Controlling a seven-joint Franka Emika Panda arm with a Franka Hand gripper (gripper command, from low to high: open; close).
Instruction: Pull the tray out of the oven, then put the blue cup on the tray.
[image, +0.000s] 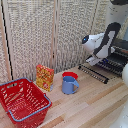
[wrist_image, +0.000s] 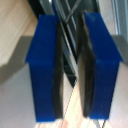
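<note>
The blue cup (image: 70, 85) stands upright on the wooden table with its handle toward the exterior view's right. The tray (image: 95, 72), a dark wire rack, sticks out over the table from the oven (image: 119, 59), which is mostly hidden behind the arm at the exterior view's right. My gripper (image: 91, 62) grips the tray's outer end. In the wrist view the gripper (wrist_image: 71, 35) shows two blue fingers (wrist_image: 46, 65) with black pads a narrow gap apart. The tray's edge sits between them, and the tray's thin bars (wrist_image: 64, 15) show beyond the gap.
A shallow red bowl (image: 70, 75) sits right behind the cup. An orange box (image: 44, 77) stands by the slatted screen. A red basket (image: 22, 100) fills the exterior view's lower left. Bare wood (image: 95, 102) lies in front of the tray.
</note>
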